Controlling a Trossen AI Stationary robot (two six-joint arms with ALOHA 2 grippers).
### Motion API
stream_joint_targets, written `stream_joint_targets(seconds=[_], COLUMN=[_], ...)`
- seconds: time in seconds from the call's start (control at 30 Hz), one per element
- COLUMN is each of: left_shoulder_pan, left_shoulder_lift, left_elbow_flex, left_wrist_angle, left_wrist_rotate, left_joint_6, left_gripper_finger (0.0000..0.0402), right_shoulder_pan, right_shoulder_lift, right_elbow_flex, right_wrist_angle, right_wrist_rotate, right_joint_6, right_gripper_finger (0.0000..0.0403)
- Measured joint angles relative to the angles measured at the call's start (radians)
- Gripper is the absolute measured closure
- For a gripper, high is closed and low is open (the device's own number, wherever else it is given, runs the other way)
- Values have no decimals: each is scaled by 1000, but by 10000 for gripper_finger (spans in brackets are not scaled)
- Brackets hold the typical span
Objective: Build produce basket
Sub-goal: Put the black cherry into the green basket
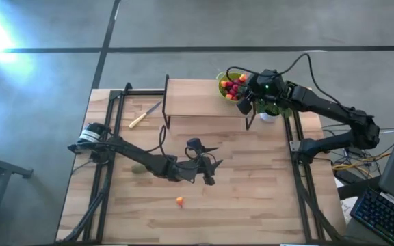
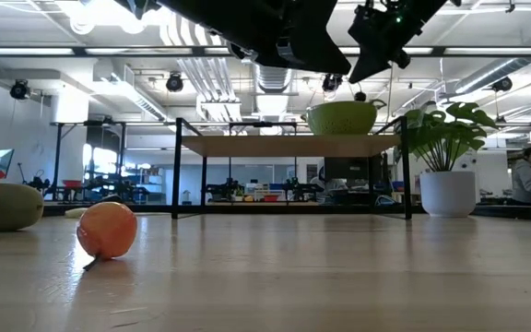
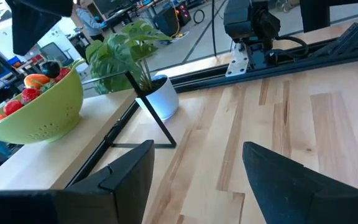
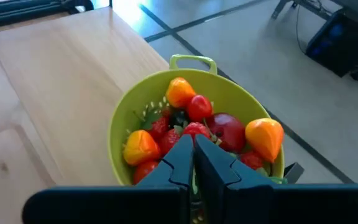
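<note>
The produce basket, a lime-green colander [image 4: 197,99], stands on the right end of a raised wooden shelf [image 1: 197,99]. It holds red, orange and dark fruits [image 4: 194,124]. My right gripper [image 4: 193,158] hovers shut just above that pile, with nothing between its fingers; the low view shows it [image 2: 362,65] clear of the rim [image 2: 342,108]. An orange fruit [image 1: 180,201] and a brownish-green oval fruit [image 1: 137,169] lie on the table. My left gripper [image 1: 212,167] hangs open above the table's middle, pointing toward the table's right side, and holds nothing [image 3: 197,180].
A leafy plant in a white pot [image 3: 160,99] stands on the table beside the shelf's right legs, under my right arm. A yellow-handled knife [image 1: 144,115] lies left of the shelf. The shelf's black frame [image 2: 181,166] rises from the table at the back.
</note>
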Motion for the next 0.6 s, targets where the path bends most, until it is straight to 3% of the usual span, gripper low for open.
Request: stream_joint_targets(seconds=[0.37, 0.6], left_shoulder_pan=[0, 0], left_shoulder_lift=[0, 0], left_elbow_flex=[0, 0], left_wrist_angle=[0, 0], left_wrist_rotate=[0, 0], left_joint_6=[1, 4], left_gripper_finger=[151, 151], right_shoulder_pan=[-18, -18], right_shoulder_lift=[0, 0], right_elbow_flex=[-62, -45], right_wrist_angle=[55, 63], right_wrist_rotate=[-66, -66], right_joint_6=[1, -3], right_gripper_finger=[392, 332])
